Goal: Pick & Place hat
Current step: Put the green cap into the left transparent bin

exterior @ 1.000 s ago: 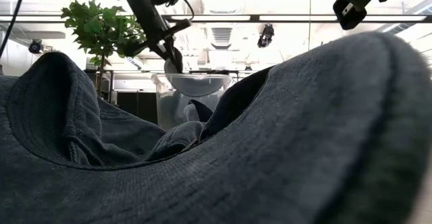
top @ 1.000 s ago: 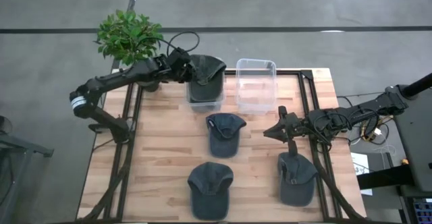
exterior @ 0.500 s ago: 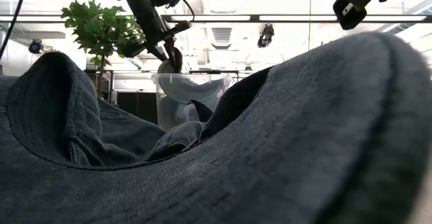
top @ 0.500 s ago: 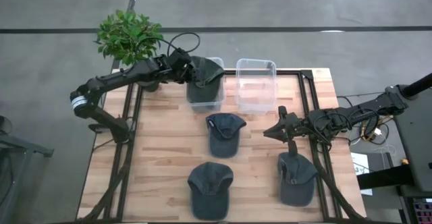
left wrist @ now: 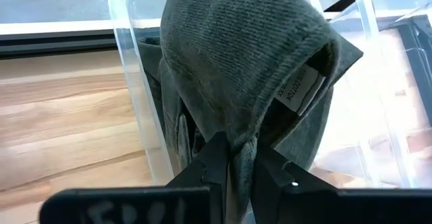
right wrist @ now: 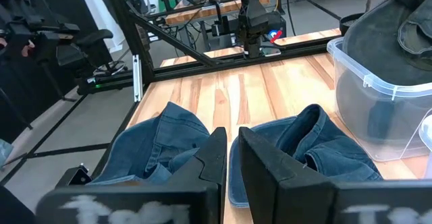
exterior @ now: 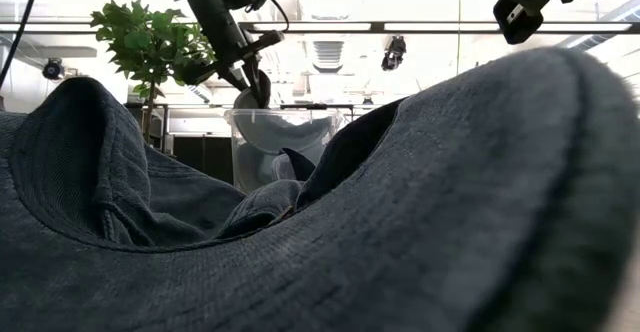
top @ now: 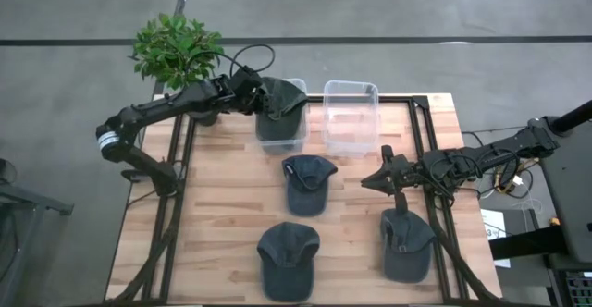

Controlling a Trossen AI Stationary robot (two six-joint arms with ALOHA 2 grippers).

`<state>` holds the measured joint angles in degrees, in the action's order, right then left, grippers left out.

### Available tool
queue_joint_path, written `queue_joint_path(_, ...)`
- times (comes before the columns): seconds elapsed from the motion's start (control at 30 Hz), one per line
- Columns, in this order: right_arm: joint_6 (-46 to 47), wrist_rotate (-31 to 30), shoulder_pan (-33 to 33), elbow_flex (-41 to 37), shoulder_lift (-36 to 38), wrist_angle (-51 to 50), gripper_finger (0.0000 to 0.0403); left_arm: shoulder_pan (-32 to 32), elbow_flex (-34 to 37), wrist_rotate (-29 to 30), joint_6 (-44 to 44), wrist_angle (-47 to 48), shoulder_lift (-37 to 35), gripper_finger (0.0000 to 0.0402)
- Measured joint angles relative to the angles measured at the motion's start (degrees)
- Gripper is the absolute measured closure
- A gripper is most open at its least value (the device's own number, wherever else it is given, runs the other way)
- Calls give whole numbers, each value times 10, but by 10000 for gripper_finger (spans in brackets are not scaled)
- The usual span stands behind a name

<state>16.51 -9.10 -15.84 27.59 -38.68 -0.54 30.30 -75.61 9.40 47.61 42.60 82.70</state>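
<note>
Three dark hats lie crown up on the wooden table (top: 222,205): one in the middle (top: 307,183), one at the near edge (top: 288,259), one at the near right (top: 407,242). Another hat (top: 282,104) sits in the left of two clear bins (top: 274,141), part of it over the bin's far rim. My left gripper (top: 258,98) stands at that bin's left rim, shut on this hat (left wrist: 250,62). My right gripper (top: 368,180) hovers shut, touching nothing, over the table's right side, level, with the middle hat (right wrist: 304,150) ahead of it. My left gripper pinches a fold of the hat's cloth (left wrist: 240,153) between its two fingers (left wrist: 217,162), coming slantwise down from the table's left. The rest of the hat hangs beyond the fingertips into the bin and leans on its walls.
The right clear bin (top: 351,115) stands beside the filled one at the table's far edge. A potted plant (top: 178,50) stands beyond the far left corner. In the low view one hat (exterior: 400,222) fills most of the picture. Bare wood lies on the table's left half.
The hat on my left gripper has sunk lower into the left bin and bunched narrower, while the arm has kept its place.
</note>
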Motion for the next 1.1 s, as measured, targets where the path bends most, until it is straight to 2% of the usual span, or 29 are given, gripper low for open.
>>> queue_joint_path(0.23,0,0,0,0,0,0,367,0,0,-10,-13,5,0,353)
queue_joint_path(0.53,0,0,0,0,0,0,367,0,0,-14,-24,5,0,249)
queue_joint_path(0.63,0,0,0,0,0,0,367,2,-1,-15,-29,7,-3,227)
queue_joint_path(0.9,0,0,0,0,0,0,367,13,-37,-15,-72,35,-22,220)
queue_joint_path(1.1,0,0,0,0,0,0,367,19,-47,-14,-72,32,-36,220)
